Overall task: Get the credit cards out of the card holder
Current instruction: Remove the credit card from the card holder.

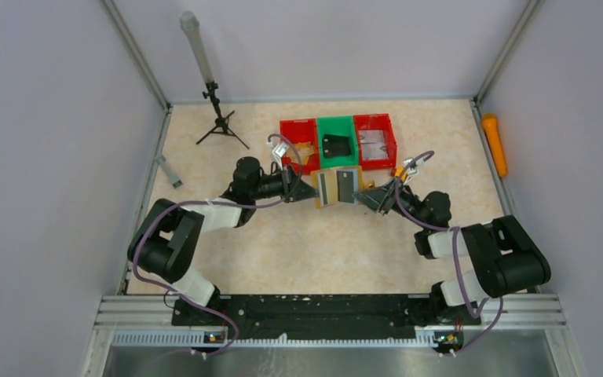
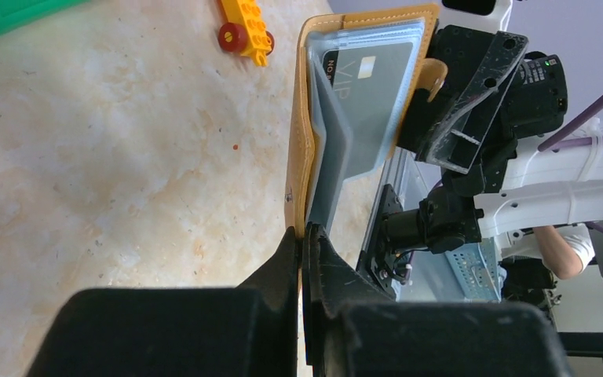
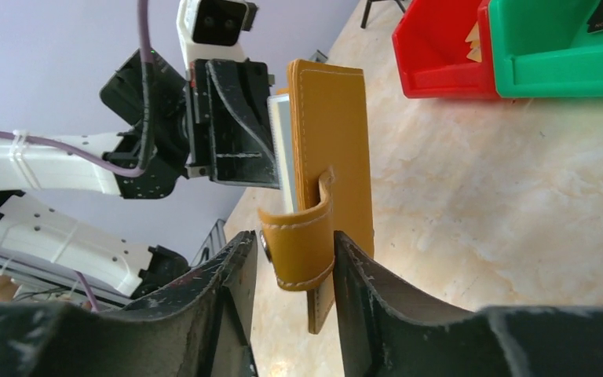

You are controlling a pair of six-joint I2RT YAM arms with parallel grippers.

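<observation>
The mustard-brown card holder (image 1: 336,187) hangs open above the table between both arms, in front of the bins. My left gripper (image 1: 308,191) is shut on its left cover edge; the left wrist view shows the fingers (image 2: 305,236) pinching the leather of the card holder (image 2: 305,149). A grey card (image 2: 369,86) sits in a clear sleeve inside. My right gripper (image 3: 292,239) stands open around the holder's side tab (image 3: 305,250), which rests against the right finger with a gap at the left one. The holder's outer cover (image 3: 338,141) faces the right wrist camera.
Behind the holder stand a red bin (image 1: 298,140) with tan pieces, a green bin (image 1: 337,138) with a black object, and another red bin (image 1: 375,140). A yellow toy block (image 2: 245,31) lies nearby. A tripod (image 1: 218,118) stands far left; an orange object (image 1: 494,143) lies at the right wall.
</observation>
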